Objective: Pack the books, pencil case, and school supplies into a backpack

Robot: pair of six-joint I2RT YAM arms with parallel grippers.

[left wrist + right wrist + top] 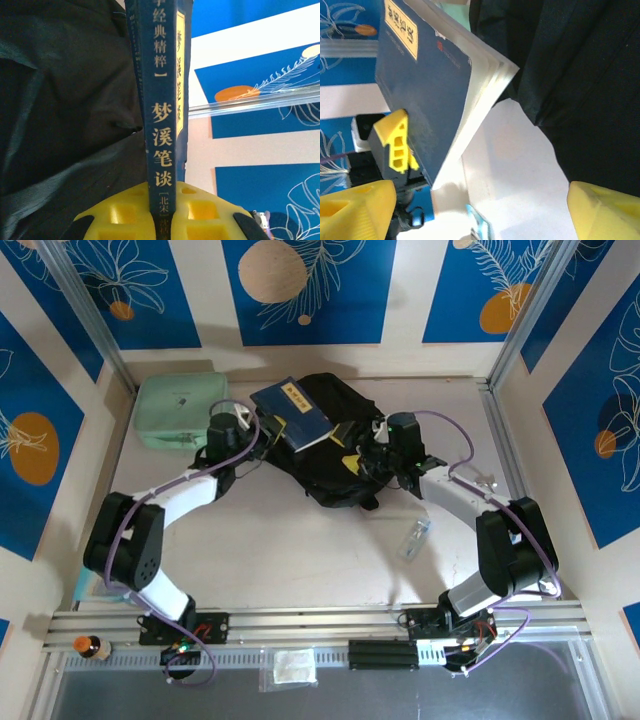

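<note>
A robot test cell, this: blue leaf-print panels [300,290] wall the white table [300,550] from nine through three o'clock, aluminium rail [320,618] at six.

The pale table [300,550] is carrying three things; the black backpack [330,485] is slumping at its far middle; a mint green case [180,408] is lying flat in the far left corner, near the backpack (touching or not, hard to tell); a small clear plastic piece [415,538] is resting well apart, toward the right.
</note>
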